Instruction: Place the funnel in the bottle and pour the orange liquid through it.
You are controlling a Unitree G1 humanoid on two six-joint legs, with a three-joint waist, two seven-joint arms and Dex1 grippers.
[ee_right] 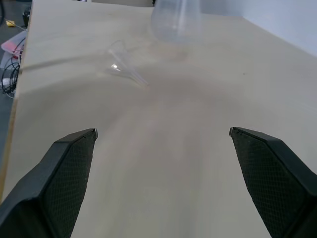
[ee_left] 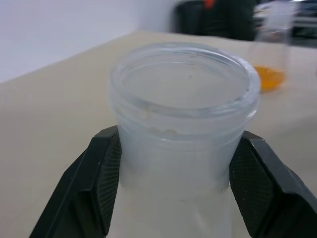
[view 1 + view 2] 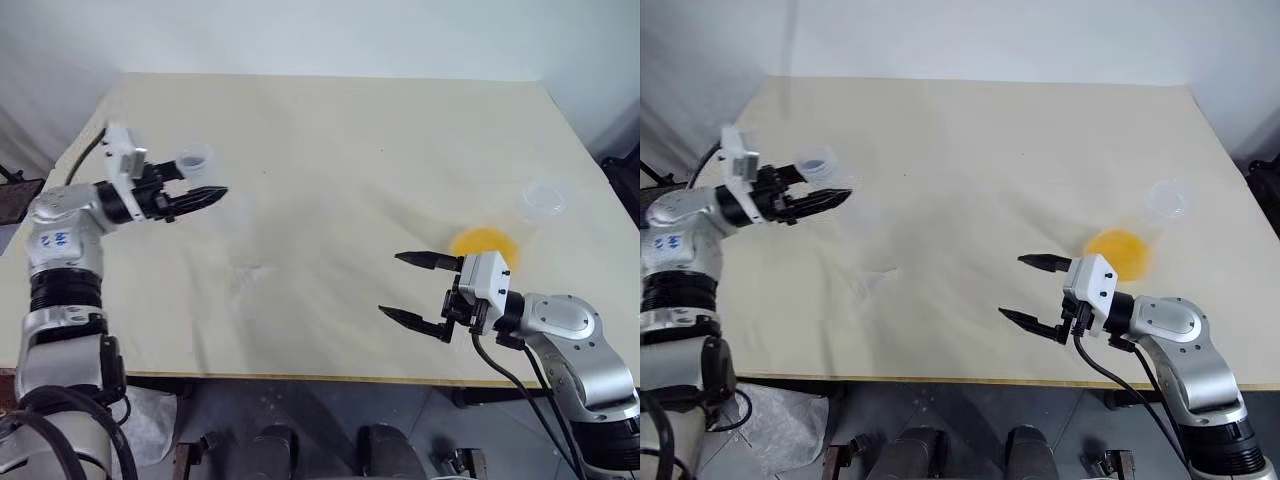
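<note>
Broad open tabletop (image 3: pixel 340 140) spans the middle and far side. On the left, the bottle (image 3: pixel 205 190) stands gripped at its neck by the left gripper (image 3: pixel 205 195), the funnel (image 1: pixel 121 64) lying just near of it; the orange-liquid flask (image 3: pixel 530 215) blocks the right.

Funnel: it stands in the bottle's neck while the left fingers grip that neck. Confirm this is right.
Wrong about the funnel: the right wrist view shows it lying on the table. The left fingers do grip the bottle's neck, as the left wrist view shows.
</note>
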